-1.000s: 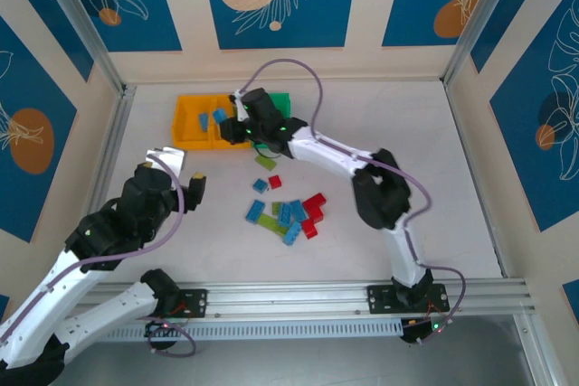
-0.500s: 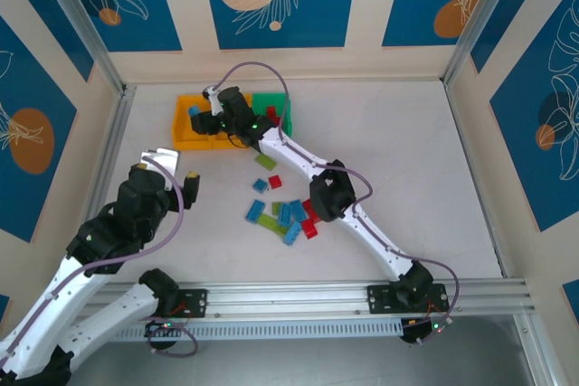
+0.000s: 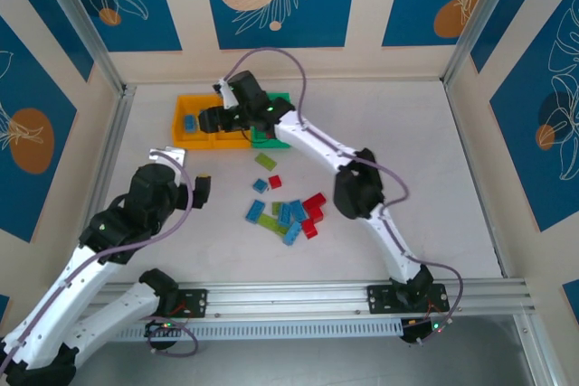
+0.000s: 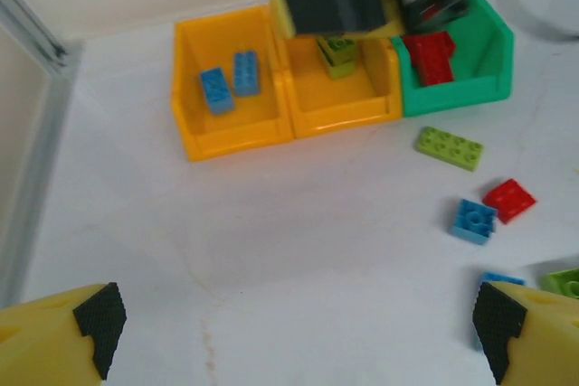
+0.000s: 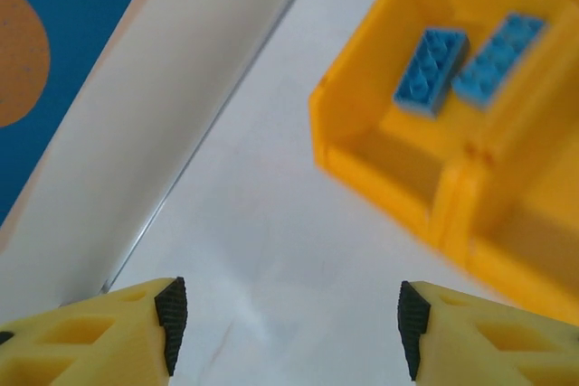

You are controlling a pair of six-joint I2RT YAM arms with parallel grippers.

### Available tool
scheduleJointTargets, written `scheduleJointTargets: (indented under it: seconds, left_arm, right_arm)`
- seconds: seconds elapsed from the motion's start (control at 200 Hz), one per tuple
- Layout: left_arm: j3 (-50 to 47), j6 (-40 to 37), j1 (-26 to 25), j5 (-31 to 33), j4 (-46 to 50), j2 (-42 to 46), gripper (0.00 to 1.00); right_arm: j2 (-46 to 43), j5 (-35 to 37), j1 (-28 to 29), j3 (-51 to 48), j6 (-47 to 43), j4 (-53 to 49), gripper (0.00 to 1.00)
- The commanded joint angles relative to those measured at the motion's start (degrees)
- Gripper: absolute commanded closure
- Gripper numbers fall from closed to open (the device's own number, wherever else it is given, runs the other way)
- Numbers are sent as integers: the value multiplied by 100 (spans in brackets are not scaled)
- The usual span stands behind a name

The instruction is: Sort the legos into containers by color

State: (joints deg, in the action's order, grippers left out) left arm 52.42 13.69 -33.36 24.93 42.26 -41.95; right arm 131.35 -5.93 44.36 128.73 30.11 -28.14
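White surface (image 3: 407, 160) inside cream walls (image 3: 362, 6) with blue leaf panels. Three joined bins: the left orange-yellow bin (image 4: 235, 137) holds two blue bricks (image 4: 245, 72), the middle orange-yellow bin (image 4: 348, 117) a lime green brick (image 4: 337, 53), and the green bin (image 4: 452, 95) red bricks (image 4: 432, 53). About twelve loose legos (image 3: 285, 214) lie before the bins. The left gripper (image 4: 296, 332), before the bins, and the right gripper (image 5: 289, 323), over the left bin's corner, both have their fingers spread and empty.

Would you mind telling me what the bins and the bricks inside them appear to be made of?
The bins look like glossy moulded plastic: thin walls, even colour, soft highlights. The blue bricks look like hard opaque plastic with studs; the lime brick seems opaque too.
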Motion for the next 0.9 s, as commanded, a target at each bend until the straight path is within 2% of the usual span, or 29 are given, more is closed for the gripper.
scheduleJointTargets:
  seconds: [0.0,0.145,0.305,0.445,0.59,0.75,0.895]
  left_arm:
    - [-16,1334,55,-678,-305,-391,0]
    - [316,2285,-3,-1497,-445,-1716,2]
    - [1380,3307,-284,-1339,110,-3700,11]
    - [2493,3859,-386,-1446,256,-5365,15]
    - [3463,4223,-385,-1172,321,-6705,19]
    - [4281,4276,-365,-998,285,-7655,20]
    - [4808,4374,-289,-902,480,-8264,25]
  right_arm:
    - [-1929,507,36,-1728,106,-611,33]
    - [-4142,1316,149,-4134,315,-810,27]
    - [-6035,1878,222,-5835,837,-1449,8]
    - [-7046,2291,221,-6474,1269,-2375,2]
    - [-8052,2315,180,-7124,1450,-2488,2]
    - [-8661,2633,3,-7329,1546,-2747,0]
    - [-8662,2773,-310,-7247,1348,-2635,0]
